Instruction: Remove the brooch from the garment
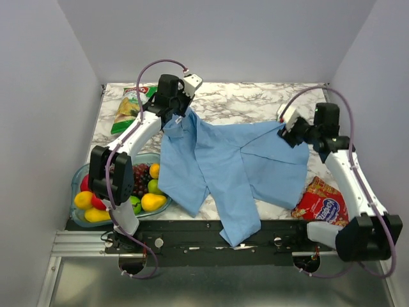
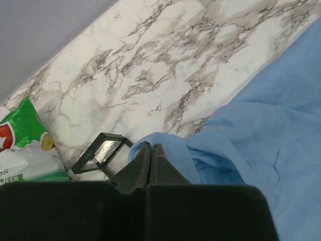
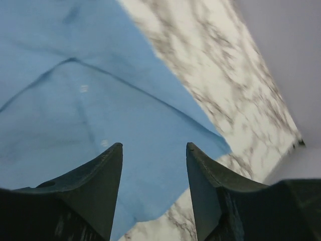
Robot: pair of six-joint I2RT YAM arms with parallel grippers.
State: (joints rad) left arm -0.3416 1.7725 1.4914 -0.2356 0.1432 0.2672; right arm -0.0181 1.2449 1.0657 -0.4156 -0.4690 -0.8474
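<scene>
The garment (image 1: 223, 166), a light blue shirt, lies spread across the marble table, its lower part hanging over the near edge. My left gripper (image 1: 176, 120) is at its far left corner, shut on a fold of the blue cloth (image 2: 170, 150), which rises to the closed left gripper (image 2: 151, 146). At the shirt's far right corner, my right gripper (image 1: 284, 134) stands open. In the right wrist view the right gripper (image 3: 154, 146) hovers over the garment (image 3: 75, 100) with nothing between its fingers. The brooch is hidden in every view.
A glass bowl (image 1: 78, 220) of fruit sits at the near left. A green snack bag (image 1: 128, 109) lies at the far left and a red one (image 1: 323, 203) at the near right. A small black-framed clear box (image 2: 100, 155) stands beside the left fingers. Walls enclose three sides.
</scene>
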